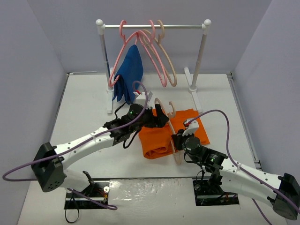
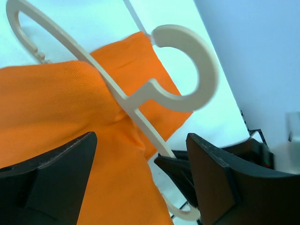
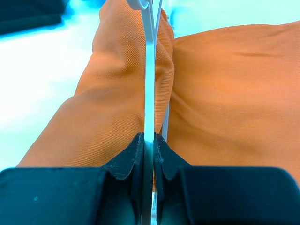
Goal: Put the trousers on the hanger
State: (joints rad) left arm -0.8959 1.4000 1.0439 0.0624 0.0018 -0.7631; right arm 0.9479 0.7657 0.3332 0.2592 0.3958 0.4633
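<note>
The right pincer [image 3: 148,143] is pressed together on the thin edge of the hanger [image 3: 149,84], which stands upright on edge. The worktop [image 1: 84,103] is white and carries a rail rack [image 1: 154,26] at its far side. The trousers [image 1: 154,138] lie folded at the worktop's middle, between the two arms, with orange cloth bulging on both sides of the hanger's frame. The hanger's hook points toward the rack. The left pincer [image 2: 142,140] is spread wide, with the hanger's arm and orange cloth lying between its jaws.
</note>
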